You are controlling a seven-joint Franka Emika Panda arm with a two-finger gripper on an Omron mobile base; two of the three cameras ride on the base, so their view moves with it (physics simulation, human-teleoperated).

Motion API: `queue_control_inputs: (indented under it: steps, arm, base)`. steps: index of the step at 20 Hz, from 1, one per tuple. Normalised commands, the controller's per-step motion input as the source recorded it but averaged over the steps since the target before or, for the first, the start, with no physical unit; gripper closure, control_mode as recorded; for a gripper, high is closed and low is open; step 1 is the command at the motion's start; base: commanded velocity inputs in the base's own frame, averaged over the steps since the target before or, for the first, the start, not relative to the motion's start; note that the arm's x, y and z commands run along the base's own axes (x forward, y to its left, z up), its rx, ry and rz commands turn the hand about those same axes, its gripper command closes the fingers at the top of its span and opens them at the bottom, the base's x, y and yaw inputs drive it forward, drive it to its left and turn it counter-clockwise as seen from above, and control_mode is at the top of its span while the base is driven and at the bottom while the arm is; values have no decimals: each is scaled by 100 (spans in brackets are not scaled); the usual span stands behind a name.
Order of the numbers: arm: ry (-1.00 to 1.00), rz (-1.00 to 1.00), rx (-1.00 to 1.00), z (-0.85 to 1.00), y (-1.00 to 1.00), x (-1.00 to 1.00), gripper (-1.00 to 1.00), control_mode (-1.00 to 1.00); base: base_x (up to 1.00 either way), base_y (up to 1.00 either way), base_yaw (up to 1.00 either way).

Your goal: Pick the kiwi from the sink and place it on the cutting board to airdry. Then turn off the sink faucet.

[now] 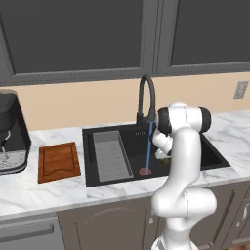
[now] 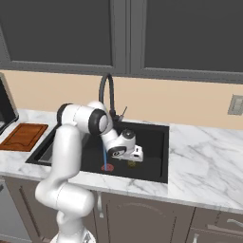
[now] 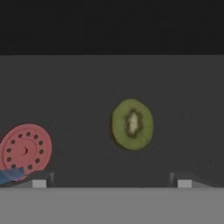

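Note:
The kiwi [image 3: 132, 124], a green slice-faced fruit, lies on the black floor of the sink [image 3: 78, 96], a little ahead of my open gripper [image 3: 111, 183] and between its two wide-apart fingertips [image 3: 39, 183]. From the right base view the gripper [image 2: 135, 157] hangs low inside the sink [image 2: 154, 142], just above the kiwi [image 2: 131, 163], holding nothing. The black gooseneck sink faucet [image 1: 146, 97] stands behind the basin, and a thin blue stream [image 1: 148, 146] runs from it down to the red drain [image 1: 145, 171]. The reddish-brown cutting board [image 1: 58, 162] lies on the counter left of the sink [image 1: 212, 155].
A grey ribbed rack [image 1: 111, 155] fills the sink's left part. A dark coffee machine [image 1: 10, 132] stands at the far left beyond the board. The red drain [image 3: 25, 148] is close to my left fingertip. Marble counter stretches to the right of the sink [image 2: 204, 156].

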Motion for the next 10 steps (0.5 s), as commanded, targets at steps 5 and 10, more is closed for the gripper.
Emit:
queue_control_inputs:
  steps: [5, 10]
  arm:
    - [0, 0, 0, -21, -2, 19, -100, -100]
    - [0, 0, 0, -16, -1, 19, -100, -100]
  base:
    - [0, 0, 0]
    - [0, 0, 0]
